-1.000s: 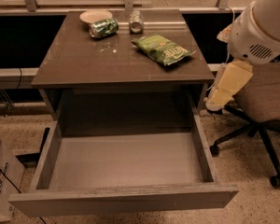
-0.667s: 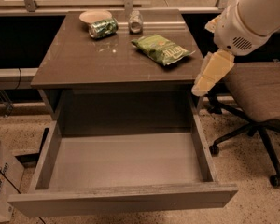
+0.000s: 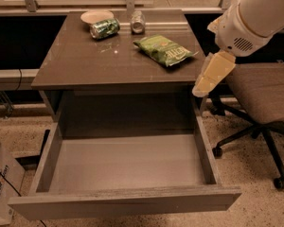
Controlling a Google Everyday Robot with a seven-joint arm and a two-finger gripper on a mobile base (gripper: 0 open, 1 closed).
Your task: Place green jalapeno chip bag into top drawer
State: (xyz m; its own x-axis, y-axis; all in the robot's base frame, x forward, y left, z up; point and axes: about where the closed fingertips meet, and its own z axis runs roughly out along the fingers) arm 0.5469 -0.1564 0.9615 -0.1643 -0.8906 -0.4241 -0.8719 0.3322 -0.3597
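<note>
Gripper (image 3: 200, 90) hanging off right edge of desk (image 3: 85, 65), pointing down and left. Jaws: gap cannot tell, nothing seen in grasp. Green jalapeno chip bag (image 3: 164, 50) lying flat on right half of desk, well apart from gripper, long axis running back-left to front-right. Top drawer (image 3: 128, 200) standing pulled open below.

- chip bag (image 3: 164, 49): light green, white lettering
- worktop (image 3: 85, 63): glossy brown
- drawer (image 3: 128, 201): grey wood-grain, paler grey bottom
- end effector (image 3: 202, 86): cream, just off the worktop's right edge
</note>
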